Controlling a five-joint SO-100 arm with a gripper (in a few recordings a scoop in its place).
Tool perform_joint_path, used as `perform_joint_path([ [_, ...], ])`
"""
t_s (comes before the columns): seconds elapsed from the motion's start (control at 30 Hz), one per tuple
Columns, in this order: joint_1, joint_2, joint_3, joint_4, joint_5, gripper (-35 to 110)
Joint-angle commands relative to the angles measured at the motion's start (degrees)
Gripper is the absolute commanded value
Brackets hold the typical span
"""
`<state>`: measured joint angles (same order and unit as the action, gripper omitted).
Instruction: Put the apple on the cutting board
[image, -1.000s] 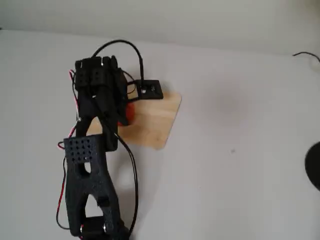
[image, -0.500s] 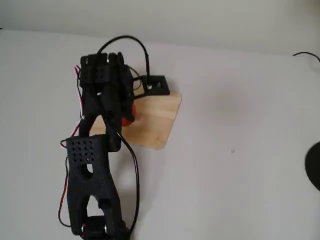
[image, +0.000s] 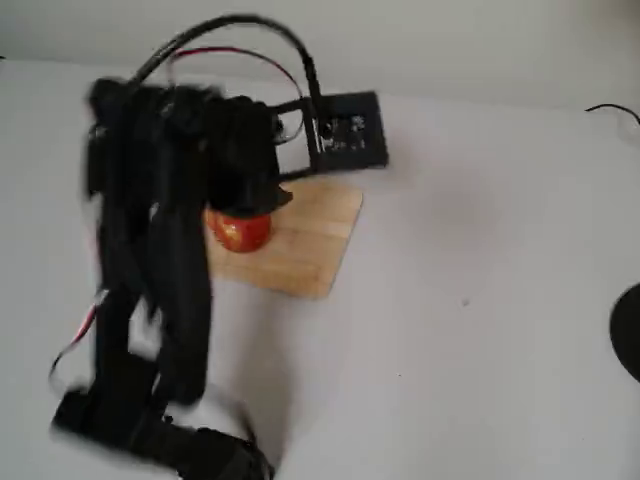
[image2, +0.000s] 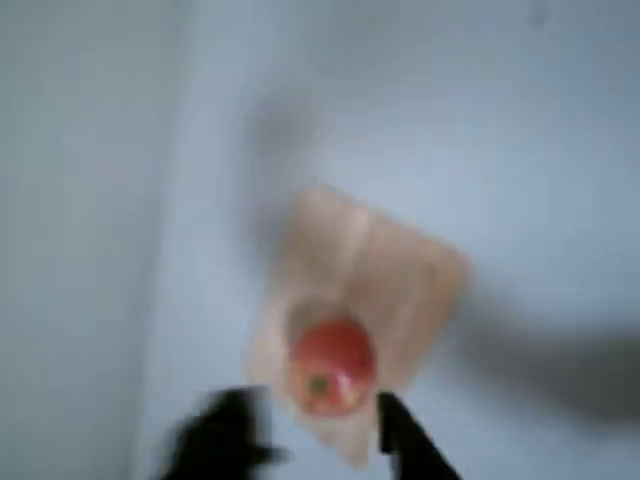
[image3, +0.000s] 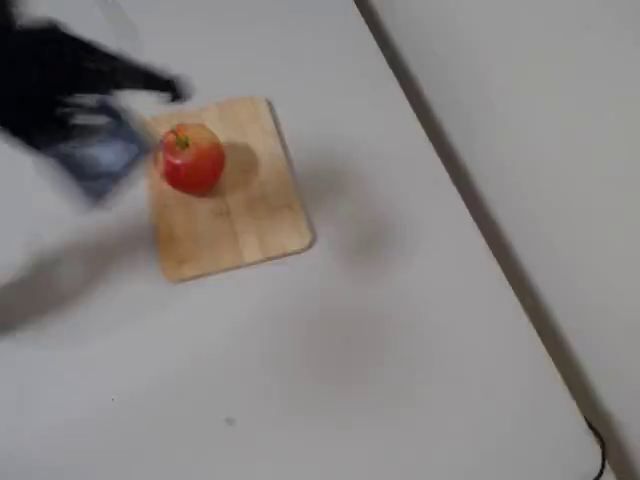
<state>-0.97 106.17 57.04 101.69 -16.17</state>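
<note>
Above the cutting board's (image2: 370, 285) near edge, the tool (image2: 318, 432) hangs with jaws spread and empty, the apple (image2: 331, 365) resting stem-up on the board just ahead, between its two fingers, the white desk (image3: 400, 330) beyond.

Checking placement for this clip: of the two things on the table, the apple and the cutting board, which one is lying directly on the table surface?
The cutting board, the flat pale wooden rectangle. The red apple sits on top of it, near one end.
</note>
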Motion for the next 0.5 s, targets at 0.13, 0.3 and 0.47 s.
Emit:
perform_joint_path([
  [0.13, 8.09, 50.98, 47.02, -14.15, 4.39, 0],
  [0.3, 6.94, 71.46, 75.85, -20.39, 3.78, 0],
  [0.47, 6.33, 81.3, 95.45, -21.71, 3.52, 0],
])
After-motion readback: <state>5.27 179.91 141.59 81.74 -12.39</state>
